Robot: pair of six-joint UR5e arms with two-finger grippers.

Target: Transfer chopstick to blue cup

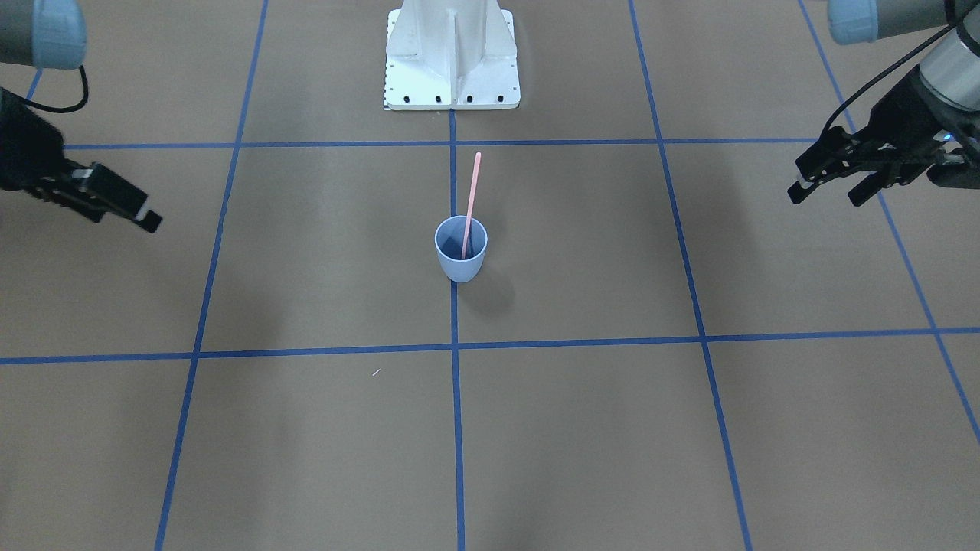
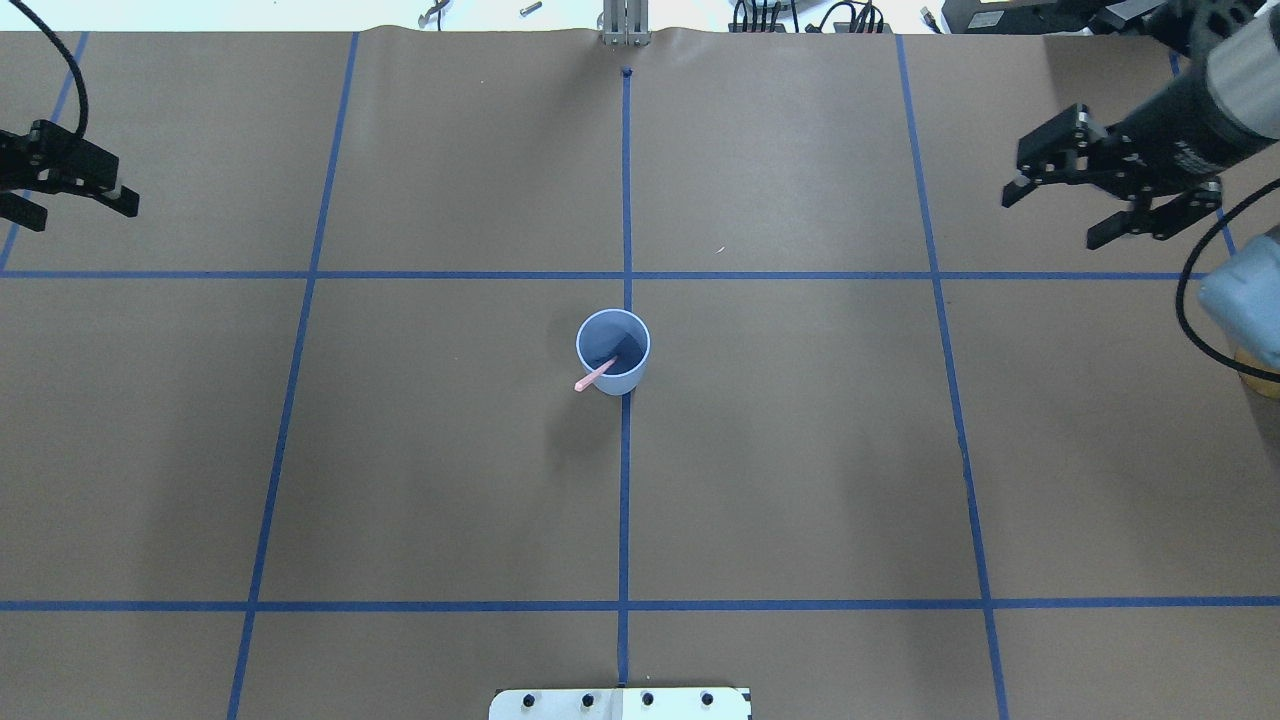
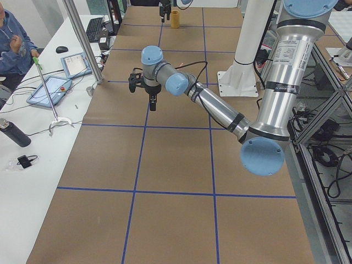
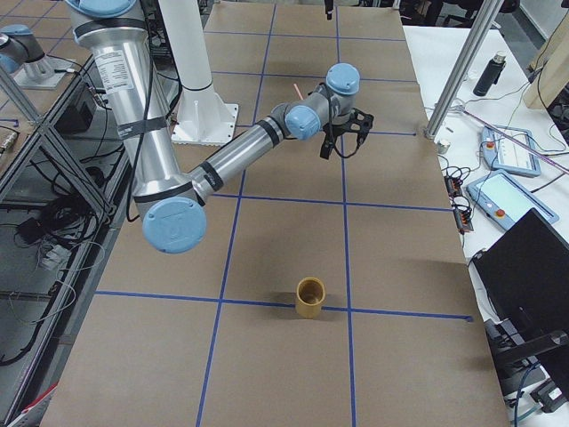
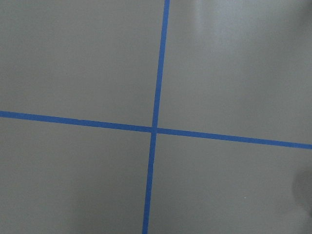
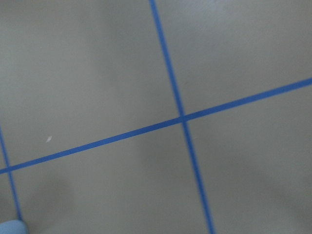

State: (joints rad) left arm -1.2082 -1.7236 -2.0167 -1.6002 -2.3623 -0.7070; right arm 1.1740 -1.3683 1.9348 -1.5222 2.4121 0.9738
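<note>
The blue cup (image 1: 462,264) stands upright at the middle of the table on a blue tape line, and shows from above in the overhead view (image 2: 640,376). One pale pink chopstick (image 1: 472,195) stands inside it and leans over the rim toward the robot's base; its top end shows in the overhead view (image 2: 590,380). My left gripper (image 1: 827,196) (image 2: 80,212) is open and empty, far off to the cup's side. My right gripper (image 2: 1052,218) (image 1: 145,218) is open and empty, far off on the other side. The left wrist view shows only bare table; the right one also shows part of the blue cup.
A yellow cup (image 4: 310,298) stands near the table's end on my right and also shows far back in the exterior left view (image 3: 175,19). The brown table (image 1: 612,428) carries a grid of blue tape lines. The white robot base (image 1: 452,57) stands at the table's edge.
</note>
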